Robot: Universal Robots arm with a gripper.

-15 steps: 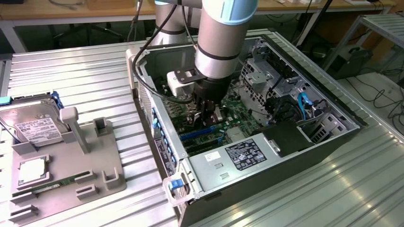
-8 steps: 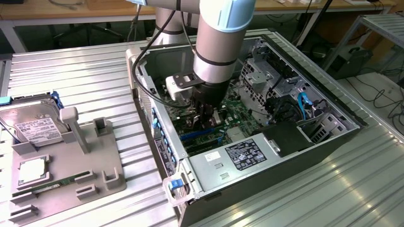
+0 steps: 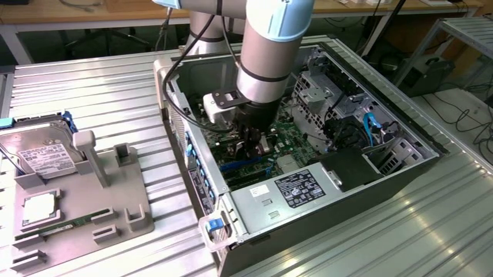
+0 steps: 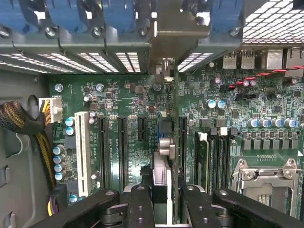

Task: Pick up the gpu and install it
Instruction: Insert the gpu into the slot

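Observation:
My gripper (image 3: pixel 253 141) reaches down into the open computer case (image 3: pixel 400 135), just above the green motherboard (image 4: pixel 118 95). In the wrist view the gripper (image 4: pixel 165 206) is shut on the gpu (image 4: pixel 166 145), which stands edge-on between the two black fingers (image 4: pixel 140 204). The card runs from the fingers across the expansion slots (image 4: pixel 121 147) to the rear of the case. Its metal bracket (image 4: pixel 168 40) stands at the rear slot openings, among the blue retention clips (image 4: pixel 118 16). Whether the card's edge sits fully in a slot is hidden.
A grey fixture tray (image 3: pixel 115 196) on the exterior view's left holds a silver hard drive (image 3: pixel 46 153), a square chip (image 3: pixel 38 208) and a green memory stick (image 3: pixel 66 226). Inside the case are the power supply (image 3: pixel 297 190), a CPU socket (image 4: pixel 266 175) and a cable bundle (image 4: pixel 19 123).

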